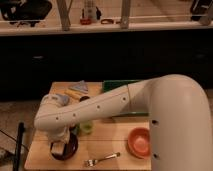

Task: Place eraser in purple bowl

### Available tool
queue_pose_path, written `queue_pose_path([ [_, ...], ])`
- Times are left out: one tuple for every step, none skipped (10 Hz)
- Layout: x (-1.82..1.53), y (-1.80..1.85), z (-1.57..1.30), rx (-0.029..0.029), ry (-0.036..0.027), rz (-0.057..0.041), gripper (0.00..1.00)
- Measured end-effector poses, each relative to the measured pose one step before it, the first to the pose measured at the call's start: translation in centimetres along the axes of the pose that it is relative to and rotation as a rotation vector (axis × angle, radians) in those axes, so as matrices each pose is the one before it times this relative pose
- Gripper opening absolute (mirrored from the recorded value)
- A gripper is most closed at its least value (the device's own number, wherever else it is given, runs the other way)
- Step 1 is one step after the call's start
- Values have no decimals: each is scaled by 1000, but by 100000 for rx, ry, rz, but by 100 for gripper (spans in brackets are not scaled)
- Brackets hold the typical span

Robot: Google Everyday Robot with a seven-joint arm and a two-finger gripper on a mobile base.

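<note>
The purple bowl [70, 151], very dark, sits on the wooden table [115, 145] at the front left. My gripper [59, 145] hangs from the white arm [100, 107] right over the bowl's left side. It is opening to let go of the eraser [56, 148], a pale cream block at the bowl's rim, partly inside it. The wrist hides much of the bowl's far side.
An orange bowl [139, 142] sits at the front right, a fork [102, 159] at the front edge, and a small green cup [86, 128] just behind the dark bowl. A yellow flat block [74, 93], a grey-blue piece [81, 86] and a green tray [120, 85] lie at the back.
</note>
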State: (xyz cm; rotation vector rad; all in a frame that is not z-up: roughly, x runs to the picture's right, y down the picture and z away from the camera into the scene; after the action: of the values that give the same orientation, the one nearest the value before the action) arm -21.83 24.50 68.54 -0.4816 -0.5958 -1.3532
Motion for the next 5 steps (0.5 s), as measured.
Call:
queue_pose_path([
  [-15,-13,45,-99,-213,-77,79],
  [-7,-47,56,-260,-288,-290,80],
  [7,-74,22,32,-171,-195,80],
  [-14,-74,53,30,-227,-289,80],
  [-3,-74,20,27,-169,-325,80],
])
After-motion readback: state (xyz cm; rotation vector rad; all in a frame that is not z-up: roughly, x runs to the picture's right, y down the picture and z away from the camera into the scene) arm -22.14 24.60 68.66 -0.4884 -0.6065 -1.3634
